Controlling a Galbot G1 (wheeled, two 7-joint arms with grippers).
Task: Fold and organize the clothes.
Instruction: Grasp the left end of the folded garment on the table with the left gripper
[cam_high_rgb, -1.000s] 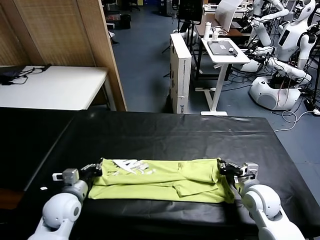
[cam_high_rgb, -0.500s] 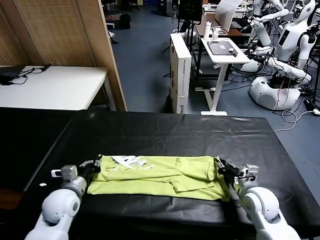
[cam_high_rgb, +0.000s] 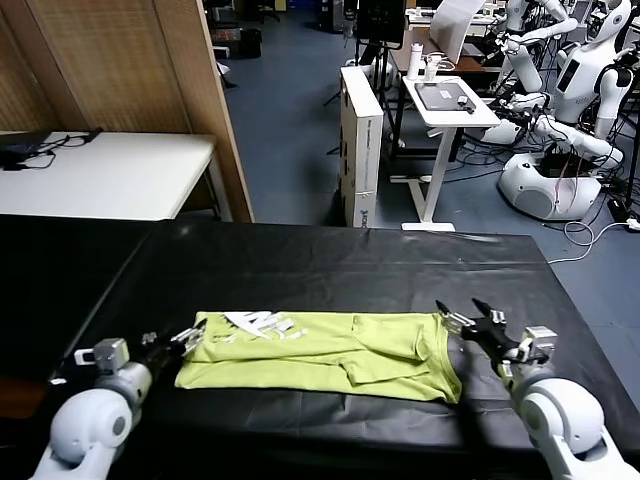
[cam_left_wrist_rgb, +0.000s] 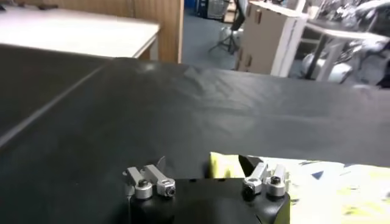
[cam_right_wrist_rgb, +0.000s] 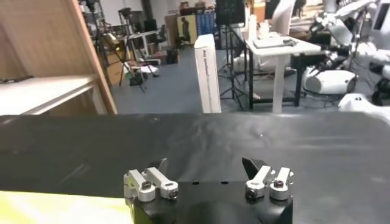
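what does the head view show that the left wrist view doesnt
Only the head view shows the whole folded T-shirt as a long band, with its white graphic near the left end, and the right claw, open and just off the shirt's right end. Only the left wrist view shows the left claw up close, open, with nothing between its fingers. Both show the black table and the shirt's left end.

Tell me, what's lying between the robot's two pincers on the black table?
The yellow-green T-shirt, folded into a long strip, lies between the open left pincer and open right pincer, seen in the head view.
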